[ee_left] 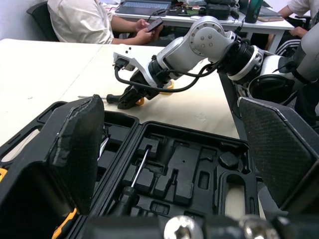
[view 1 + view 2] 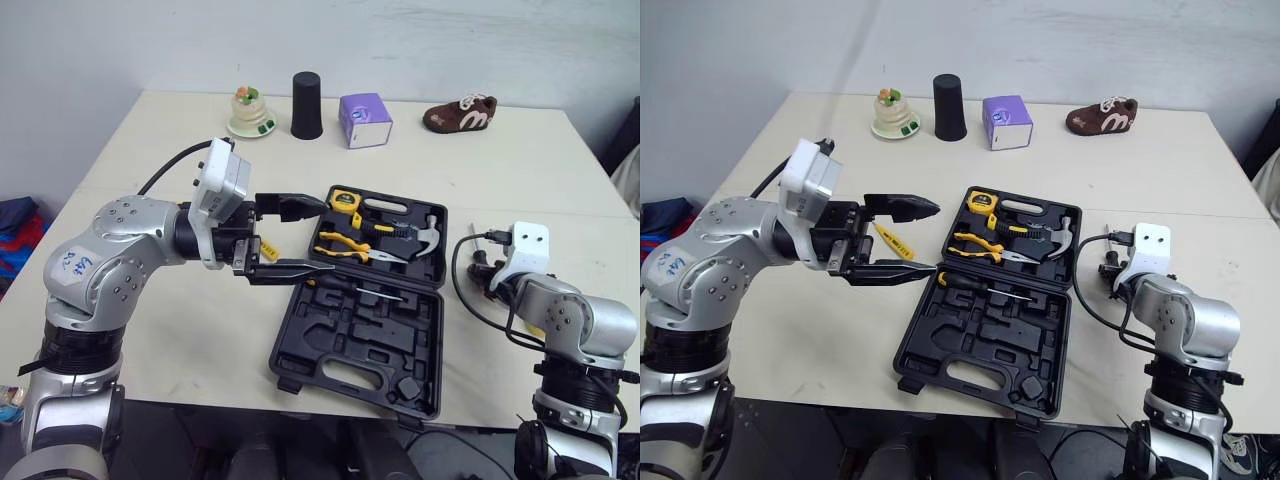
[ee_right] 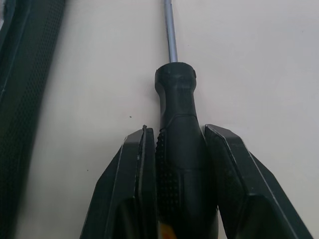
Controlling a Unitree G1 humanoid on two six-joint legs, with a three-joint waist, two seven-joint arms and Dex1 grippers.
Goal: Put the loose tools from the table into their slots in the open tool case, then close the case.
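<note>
The right gripper (image 3: 178, 133) is clamped with its 2 fingers on the black, ribbed handle of a screwdriver (image 3: 175, 94); its bare steel shaft lies on the table (image 3: 259, 59) just right of the open tool case (image 2: 330, 362); the left gripper (image 2: 932, 238) hangs spread wide at the case's left edge.

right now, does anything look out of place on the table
A brown shoe sits at the far edge of the table, odd for a tool job. A yellow tool lies loose left of the case, a screwdriver right of it.
</note>
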